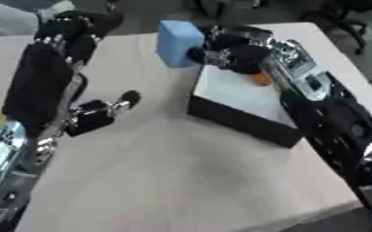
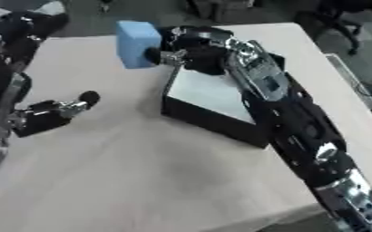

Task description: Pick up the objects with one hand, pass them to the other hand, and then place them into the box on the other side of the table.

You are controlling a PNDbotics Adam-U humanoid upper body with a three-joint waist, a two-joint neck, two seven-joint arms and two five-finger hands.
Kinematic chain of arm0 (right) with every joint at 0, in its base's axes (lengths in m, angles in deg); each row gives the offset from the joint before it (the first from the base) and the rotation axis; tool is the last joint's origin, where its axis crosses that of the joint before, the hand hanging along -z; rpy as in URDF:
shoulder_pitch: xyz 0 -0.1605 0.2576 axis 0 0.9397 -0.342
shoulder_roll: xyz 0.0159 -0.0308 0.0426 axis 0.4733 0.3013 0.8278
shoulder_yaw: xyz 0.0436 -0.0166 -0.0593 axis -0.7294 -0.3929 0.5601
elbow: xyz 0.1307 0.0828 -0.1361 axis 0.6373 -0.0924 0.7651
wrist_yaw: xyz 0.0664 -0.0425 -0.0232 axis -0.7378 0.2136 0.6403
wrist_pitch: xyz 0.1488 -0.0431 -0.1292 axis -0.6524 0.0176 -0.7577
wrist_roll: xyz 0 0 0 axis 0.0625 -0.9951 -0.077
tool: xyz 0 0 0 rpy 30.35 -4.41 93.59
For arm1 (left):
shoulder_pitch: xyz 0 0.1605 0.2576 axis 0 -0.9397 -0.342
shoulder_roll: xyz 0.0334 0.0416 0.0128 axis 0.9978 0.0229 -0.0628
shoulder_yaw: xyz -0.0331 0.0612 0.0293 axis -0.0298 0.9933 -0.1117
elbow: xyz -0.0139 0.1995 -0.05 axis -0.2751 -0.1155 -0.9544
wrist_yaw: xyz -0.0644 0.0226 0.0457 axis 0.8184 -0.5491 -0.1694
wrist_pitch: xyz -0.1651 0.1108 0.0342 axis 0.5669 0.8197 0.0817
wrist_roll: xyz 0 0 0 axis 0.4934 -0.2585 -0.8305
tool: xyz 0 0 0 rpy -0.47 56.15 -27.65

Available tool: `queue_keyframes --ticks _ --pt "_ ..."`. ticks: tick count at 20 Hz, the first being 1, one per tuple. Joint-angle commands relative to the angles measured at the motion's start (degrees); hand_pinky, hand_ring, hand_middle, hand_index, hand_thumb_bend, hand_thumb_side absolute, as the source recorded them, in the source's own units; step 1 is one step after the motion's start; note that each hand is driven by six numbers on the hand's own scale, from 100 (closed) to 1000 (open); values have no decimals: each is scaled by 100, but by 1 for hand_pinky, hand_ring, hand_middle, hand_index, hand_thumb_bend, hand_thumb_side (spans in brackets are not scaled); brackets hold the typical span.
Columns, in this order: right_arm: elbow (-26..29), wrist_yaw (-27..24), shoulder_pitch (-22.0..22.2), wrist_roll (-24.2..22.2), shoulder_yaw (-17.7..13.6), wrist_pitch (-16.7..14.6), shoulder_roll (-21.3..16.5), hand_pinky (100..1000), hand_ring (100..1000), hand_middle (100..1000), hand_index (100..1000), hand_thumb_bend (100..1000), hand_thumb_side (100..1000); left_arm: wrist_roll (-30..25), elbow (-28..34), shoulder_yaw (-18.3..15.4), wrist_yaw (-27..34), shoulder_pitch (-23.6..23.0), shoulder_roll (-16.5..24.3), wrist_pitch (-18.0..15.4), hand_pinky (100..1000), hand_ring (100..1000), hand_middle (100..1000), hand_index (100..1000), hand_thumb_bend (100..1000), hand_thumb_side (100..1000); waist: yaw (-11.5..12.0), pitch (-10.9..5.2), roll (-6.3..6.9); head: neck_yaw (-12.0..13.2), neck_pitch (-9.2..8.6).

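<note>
Blue block (image 1: 178, 41) in right hand (image 1: 235, 52), its fingers half hidden.

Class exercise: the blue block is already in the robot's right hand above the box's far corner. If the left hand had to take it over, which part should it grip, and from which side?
Probably the block's free left end, coming from the left. The right hand covers its right side, fingers curled on it. The left face is bare and flat, so the left hand could likely pinch across it above the box.
</note>
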Motion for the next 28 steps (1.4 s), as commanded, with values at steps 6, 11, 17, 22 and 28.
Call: queue_keyframes --ticks 6,11,17,22,28 --pt "670 1826 466 1914 -471 257 -390 958 1000 1000 657 100 268 -374 612 -953 1137 -716 1554 1218 862 803 782 897 515 194 -36 -160 107 -456 2" --pt "444 2737 718 2097 -536 315 -468 938 1000 1000 647 100 223 -101 863 -1419 1427 -1102 1935 1565 858 794 769 886 510 184 -27 -164 106 -460 -25" --pt "2 3623 844 2091 -543 103 -516 909 1000 1000 626 100 199 203 1066 -1660 1652 -1305 2003 1643 855 783 757 874 496 183 -14 -156 84 -392 -74" --pt "-287 4231 880 1999 -516 -171 -519 921 1000 1000 722 100 177 279 1159 -1686 1723 -1346 2019 1656 855 782 755 872 490 178 -7 -147 67 -353 -66" --pt "-377 4921 841 1177 -470 -899 -528 1000 1000 1000 1000 100 220 313 1166 -1699 1735 -1325 2014 1688 855 782 754 871 488 174 2 -146 56 -336 -45"
